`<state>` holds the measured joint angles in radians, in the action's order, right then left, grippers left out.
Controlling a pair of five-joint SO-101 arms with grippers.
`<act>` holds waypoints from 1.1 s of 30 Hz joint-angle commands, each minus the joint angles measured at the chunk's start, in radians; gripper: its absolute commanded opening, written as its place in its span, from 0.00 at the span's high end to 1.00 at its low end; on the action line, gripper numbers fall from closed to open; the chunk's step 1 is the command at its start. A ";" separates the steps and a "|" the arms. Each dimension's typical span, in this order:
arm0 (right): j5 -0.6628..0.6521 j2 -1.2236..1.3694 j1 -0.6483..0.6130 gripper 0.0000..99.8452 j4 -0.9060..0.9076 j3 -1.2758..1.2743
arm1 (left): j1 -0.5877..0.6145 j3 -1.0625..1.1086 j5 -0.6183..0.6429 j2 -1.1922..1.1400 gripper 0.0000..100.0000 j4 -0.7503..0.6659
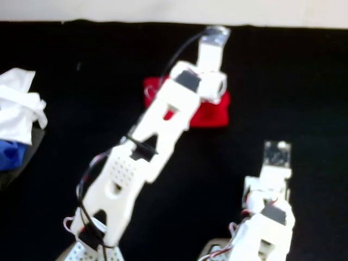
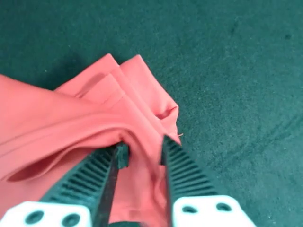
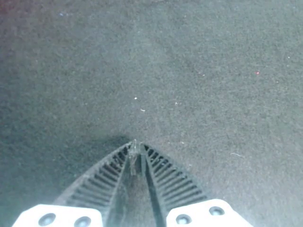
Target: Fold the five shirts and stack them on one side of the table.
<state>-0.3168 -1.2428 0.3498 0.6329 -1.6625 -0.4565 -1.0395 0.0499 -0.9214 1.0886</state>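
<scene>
Pinching red shirt (image 2: pixel 71 118) (left hand (image 2: pixel 144 151)), white shirt (image 1: pixel 19 106), blue shirt (image 1: pixel 11 152), one each

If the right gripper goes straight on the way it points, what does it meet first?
Probably the bare dark table cover. The right gripper, shut, points down at it with nothing between; its height above is unclear.

Black cloth-covered table (image 1: pixel 304 81), pale wall (image 1: pixel 163 10) along its far edge
</scene>
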 commanded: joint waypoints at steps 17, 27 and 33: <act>0.000 -0.013 -0.021 0.99 -0.022 -0.071 | 0.193 -0.302 -0.025 -0.191 0.99 0.285; 0.000 -0.013 -0.021 0.99 -0.022 -0.071 | 0.073 -0.302 -0.028 -0.240 0.99 -0.112; 0.000 -0.013 -0.021 0.99 -0.022 -0.071 | 0.005 -0.334 -0.028 -0.226 0.99 -0.207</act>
<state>-0.3168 -1.2428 0.3437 0.6329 -1.6640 -0.4335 -1.3080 0.0315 -1.1792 0.9214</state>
